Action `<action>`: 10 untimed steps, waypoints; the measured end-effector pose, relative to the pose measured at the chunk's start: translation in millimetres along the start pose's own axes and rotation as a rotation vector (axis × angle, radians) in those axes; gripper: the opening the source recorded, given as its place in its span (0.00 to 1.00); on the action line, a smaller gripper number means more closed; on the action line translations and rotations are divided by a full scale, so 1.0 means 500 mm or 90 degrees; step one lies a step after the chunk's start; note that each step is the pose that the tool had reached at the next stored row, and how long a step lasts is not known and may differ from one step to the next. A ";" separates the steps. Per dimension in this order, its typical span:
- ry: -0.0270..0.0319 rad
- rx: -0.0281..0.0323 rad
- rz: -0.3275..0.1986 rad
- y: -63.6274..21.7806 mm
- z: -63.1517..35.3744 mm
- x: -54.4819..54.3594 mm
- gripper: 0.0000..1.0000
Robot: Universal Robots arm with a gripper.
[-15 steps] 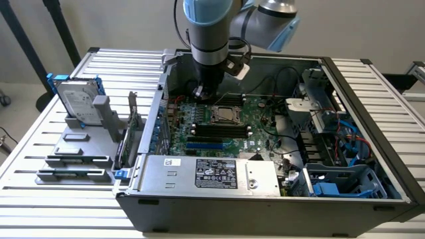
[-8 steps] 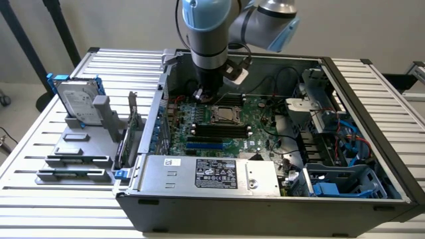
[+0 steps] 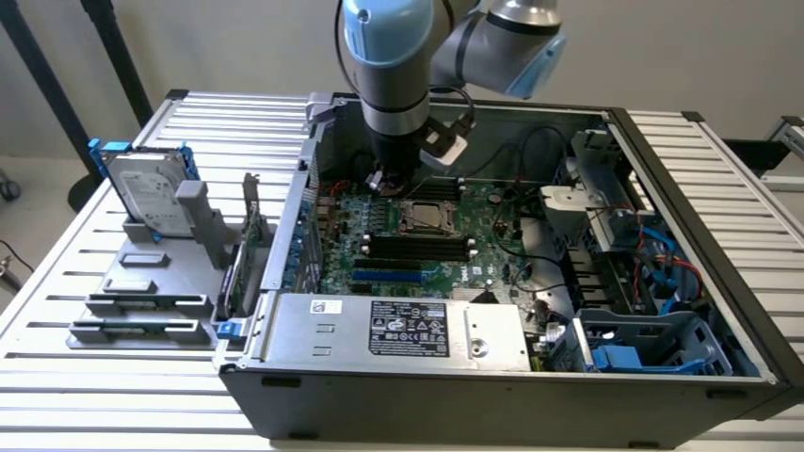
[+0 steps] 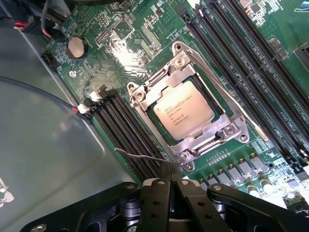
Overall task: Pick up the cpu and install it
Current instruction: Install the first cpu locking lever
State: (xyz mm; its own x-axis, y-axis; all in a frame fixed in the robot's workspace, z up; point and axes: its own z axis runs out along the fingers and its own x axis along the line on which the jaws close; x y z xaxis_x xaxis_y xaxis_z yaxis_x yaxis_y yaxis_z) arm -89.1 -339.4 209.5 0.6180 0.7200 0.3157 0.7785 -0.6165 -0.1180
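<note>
Silvery metal lid, green rim: one cpu (image 4: 183, 113) lies flat in its socket, inside the steel frame (image 4: 231, 129), just ahead of the gripper (image 4: 169, 180) and lower than it. The frame's edges overlap the chip on two sides; the centre is bare.

- Gripper: fingers pressed together, nothing between them. It hangs over the board (image 4: 120, 36), short of the socket.
- Lever (image 4: 140, 155): one thin wire runs in from the side to just by the fingertips. Contact cannot be told.
- Room: open air above the socket. In the exterior view the case (image 3: 503, 395) wall stands close beside the gripper (image 3: 387, 181) on that view's left; a black cable (image 3: 462, 118) loops by the wrist.
- Slots: two banks of black slots (image 4: 126, 130), one on each side of the socket. The far bank is cut off at the edge; the count per bank is unsure.
- One coin cell (image 4: 77, 47) sits far ahead, off to the side.
- The gripper's own body hides the board beneath it.
- One hard drive (image 3: 149, 193) stands outside the case, well apart.
</note>
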 end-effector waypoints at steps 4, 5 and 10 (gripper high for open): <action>0.0015 -0.0034 0.010 -0.004 0.007 0.004 0.11; 0.0017 -0.0042 0.012 -0.005 0.007 0.005 0.11; 0.0027 -0.0069 0.021 -0.008 0.011 0.009 0.11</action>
State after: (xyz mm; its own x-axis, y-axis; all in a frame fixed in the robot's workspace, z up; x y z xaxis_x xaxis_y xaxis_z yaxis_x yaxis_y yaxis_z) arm -89.1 -332.1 206.3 0.6424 0.6982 0.3160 0.7568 -0.6429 -0.1179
